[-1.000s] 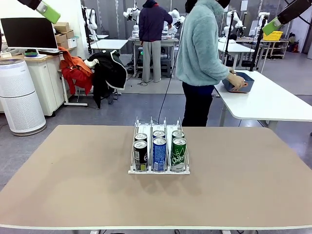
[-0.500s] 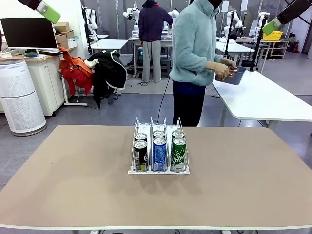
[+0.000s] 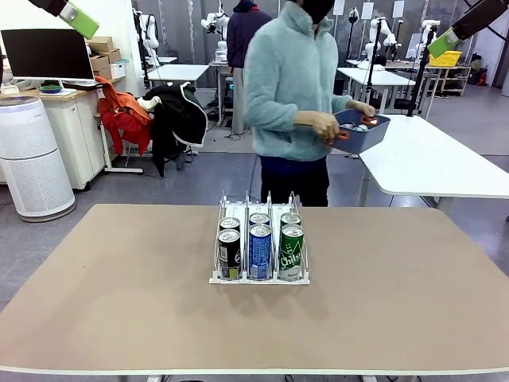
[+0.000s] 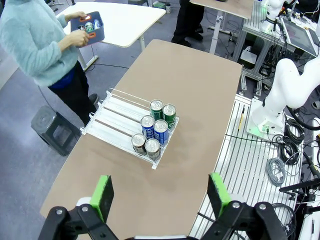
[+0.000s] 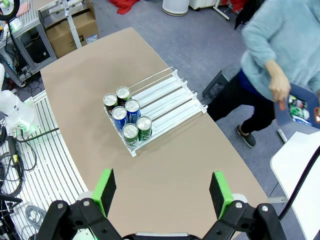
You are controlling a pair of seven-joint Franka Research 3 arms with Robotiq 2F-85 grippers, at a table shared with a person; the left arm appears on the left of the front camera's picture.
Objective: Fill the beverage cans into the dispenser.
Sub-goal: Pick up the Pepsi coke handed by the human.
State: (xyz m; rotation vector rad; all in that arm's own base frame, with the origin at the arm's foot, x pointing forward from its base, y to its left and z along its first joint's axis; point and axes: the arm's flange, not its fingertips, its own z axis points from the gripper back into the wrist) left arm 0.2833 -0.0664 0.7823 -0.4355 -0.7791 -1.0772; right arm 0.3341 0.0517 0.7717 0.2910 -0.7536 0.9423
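Your left fingers (image 4: 103, 196), black with green pads, stand wide apart and hold nothing. They hang high above the flat beige surface (image 4: 192, 85). Your right fingers (image 5: 218, 192) are the same: wide apart, nothing between them, high over that surface.

Below them, near the middle of the surface, stands the small three-lane dispenser (image 3: 258, 279) of clear plastic dividers and thin wire on a white base. Six slim aluminium beverage cans (image 3: 260, 251) with silver tops stand upright in it, two in each lane, one just behind the other, at the end nearest to you. The black-and-green ones are in your left lane, the blue ones with white lettering in the middle lane, the green ones with white script in your right lane.

Beyond the far edge a person (image 3: 294, 79) in a pale blue-green fleece top holds a dark blue rectangular plastic bin (image 3: 366, 137) with both hands (image 3: 322, 123), well apart from the dispenser. What lies in the bin looks like more cans.
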